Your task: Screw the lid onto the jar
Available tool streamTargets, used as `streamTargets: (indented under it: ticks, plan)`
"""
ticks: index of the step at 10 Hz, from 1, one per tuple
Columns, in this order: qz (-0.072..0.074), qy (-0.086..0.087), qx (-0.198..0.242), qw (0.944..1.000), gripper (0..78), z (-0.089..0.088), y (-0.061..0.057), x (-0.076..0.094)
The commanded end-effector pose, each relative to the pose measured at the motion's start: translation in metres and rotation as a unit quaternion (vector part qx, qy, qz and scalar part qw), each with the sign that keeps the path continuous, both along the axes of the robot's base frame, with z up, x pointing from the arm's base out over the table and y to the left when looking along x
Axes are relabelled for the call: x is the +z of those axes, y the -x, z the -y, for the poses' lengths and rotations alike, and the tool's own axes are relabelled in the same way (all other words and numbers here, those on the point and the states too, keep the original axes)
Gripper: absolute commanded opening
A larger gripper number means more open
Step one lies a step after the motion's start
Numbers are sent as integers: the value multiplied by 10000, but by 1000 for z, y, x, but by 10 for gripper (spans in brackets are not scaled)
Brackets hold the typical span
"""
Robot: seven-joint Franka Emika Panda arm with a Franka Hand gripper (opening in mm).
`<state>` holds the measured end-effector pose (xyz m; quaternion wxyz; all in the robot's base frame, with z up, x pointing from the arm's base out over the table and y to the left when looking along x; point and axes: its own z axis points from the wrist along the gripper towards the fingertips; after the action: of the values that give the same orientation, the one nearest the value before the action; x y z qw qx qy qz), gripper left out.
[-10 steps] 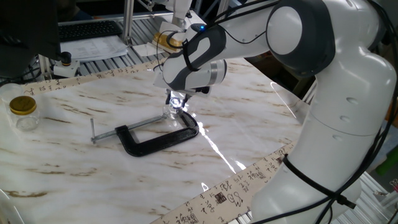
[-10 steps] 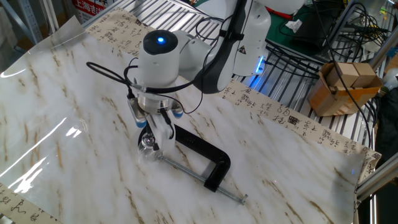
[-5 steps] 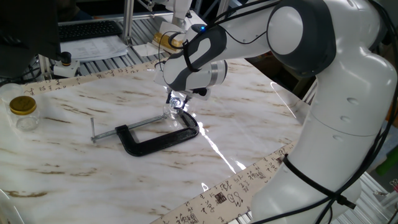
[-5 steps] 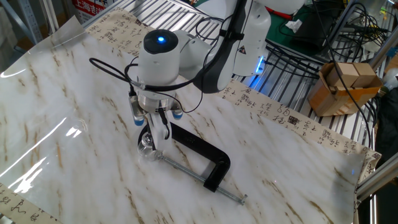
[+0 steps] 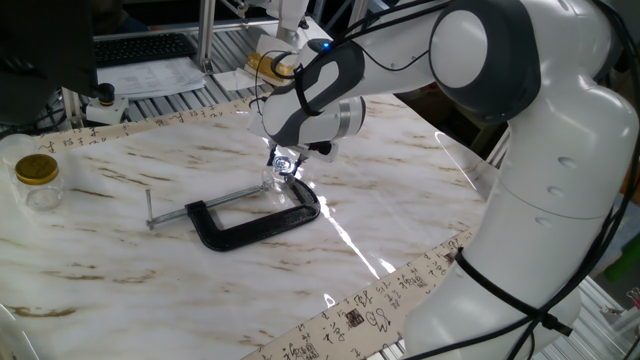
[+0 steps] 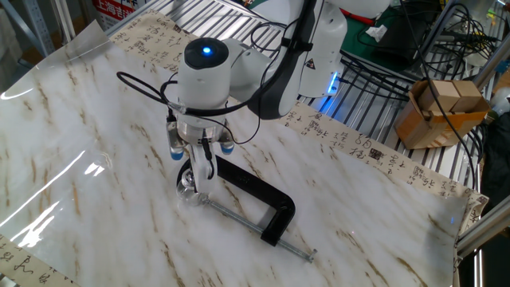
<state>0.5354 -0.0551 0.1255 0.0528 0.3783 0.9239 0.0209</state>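
The wrist has turned a touch since a second ago, the gripper (image 5: pixel 284 163) staying low over the same spot. Far left, a gold-lidded jar (image 5: pixel 38 180) stands by the table (image 5: pixel 420 215) edge. Next, the black C-clamp (image 5: pixel 245 222) lies flat. At its screw end sits the tiny jar (image 6: pixel 188 186), the lid (image 5: pixel 283 162) pinched between half-open fingers right above it.

My gripper (image 5: pixel 284 163) points down, jaws closed around the lid (image 5: pixel 283 160); the jar (image 5: pixel 277 180) sits directly beneath them, touching the clamp (image 5: pixel 245 222).
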Motion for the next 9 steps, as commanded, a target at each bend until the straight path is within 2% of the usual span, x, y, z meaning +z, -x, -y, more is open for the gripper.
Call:
streamTargets:
  ticks: [1, 8, 9]
  plan:
    - [-23, -11, -262, 9997, 12, 3, 2, -2]
    - [33, -83, -934, 9956, 12, 3, 2, -2]
    - [33, -83, -934, 9956, 774, 3, 2, -2]
